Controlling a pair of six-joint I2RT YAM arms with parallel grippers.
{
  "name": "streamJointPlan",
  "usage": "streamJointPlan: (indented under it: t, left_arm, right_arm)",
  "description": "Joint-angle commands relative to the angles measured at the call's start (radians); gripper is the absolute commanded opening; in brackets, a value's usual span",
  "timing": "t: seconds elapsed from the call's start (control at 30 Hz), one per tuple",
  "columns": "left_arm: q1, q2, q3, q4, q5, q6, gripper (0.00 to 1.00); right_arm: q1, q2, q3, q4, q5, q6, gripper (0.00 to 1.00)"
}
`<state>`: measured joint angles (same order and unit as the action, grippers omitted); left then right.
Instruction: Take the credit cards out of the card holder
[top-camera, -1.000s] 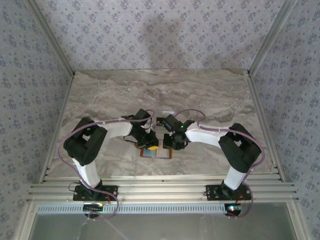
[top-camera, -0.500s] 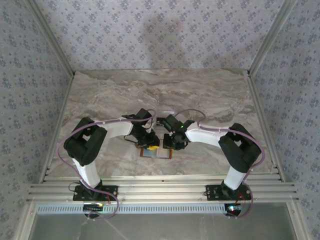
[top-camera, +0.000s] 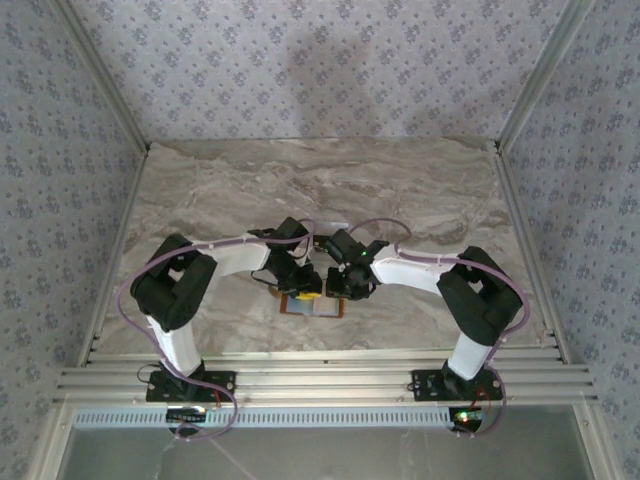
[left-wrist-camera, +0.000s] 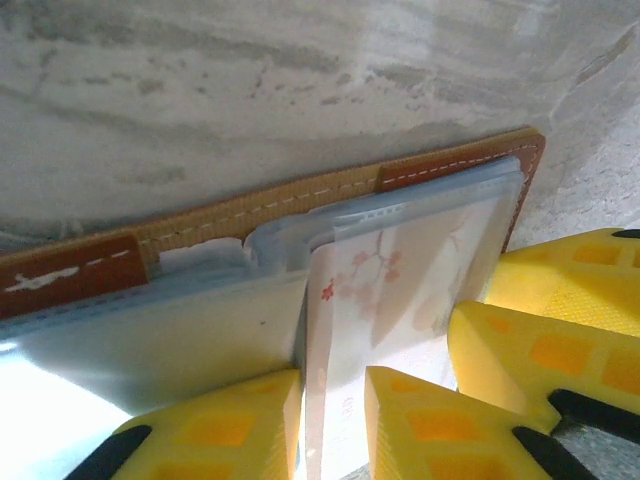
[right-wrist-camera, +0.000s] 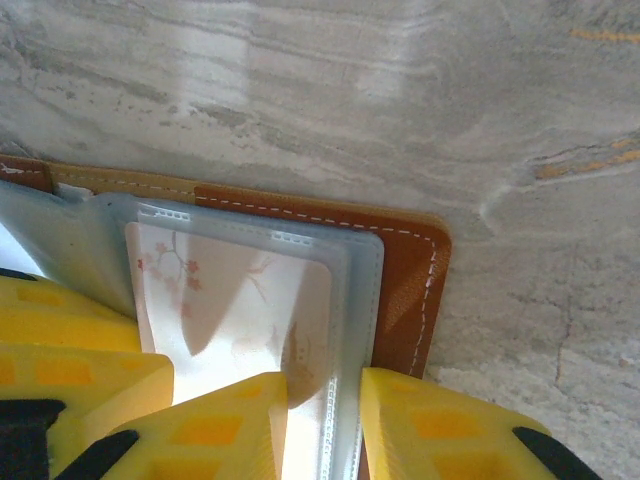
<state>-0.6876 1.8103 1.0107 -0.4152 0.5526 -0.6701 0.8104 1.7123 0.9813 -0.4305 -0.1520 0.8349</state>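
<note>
A robot test booth. Flower-patterned panels stand beyond and beside the left pincer and right pincer. Aluminium rails lie behind them, a marble-look tabletop beneath.

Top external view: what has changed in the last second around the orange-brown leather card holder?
The left gripper edged slightly rightward, toward the right gripper. Its jaws straddle the whitish-pink blossom-printed card in its clear sleeve. Nothing was visibly pulled out or let go. The right gripper, the open orange-brown leather card holder and the grey marble table stayed put.
</note>
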Motion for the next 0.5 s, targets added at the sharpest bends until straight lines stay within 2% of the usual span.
streamJointPlan:
  t: [0.0, 0.3, 0.47]
  left_arm:
    - [-0.009, 0.015, -0.052, 0.015, -0.002, 0.0, 0.23]
    - [0.044, -0.121, -0.158, 0.198, 0.091, -0.053, 0.15]
    - [0.045, -0.128, -0.173, 0.266, 0.143, -0.071, 0.12]
  right_arm:
    - [0.004, 0.009, -0.013, -0.058, 0.008, 0.011, 0.27]
    - [0.003, 0.016, -0.017, -0.051, 0.001, 0.011, 0.27]
    - [0.003, 0.024, -0.013, -0.045, -0.004, 0.012, 0.27]
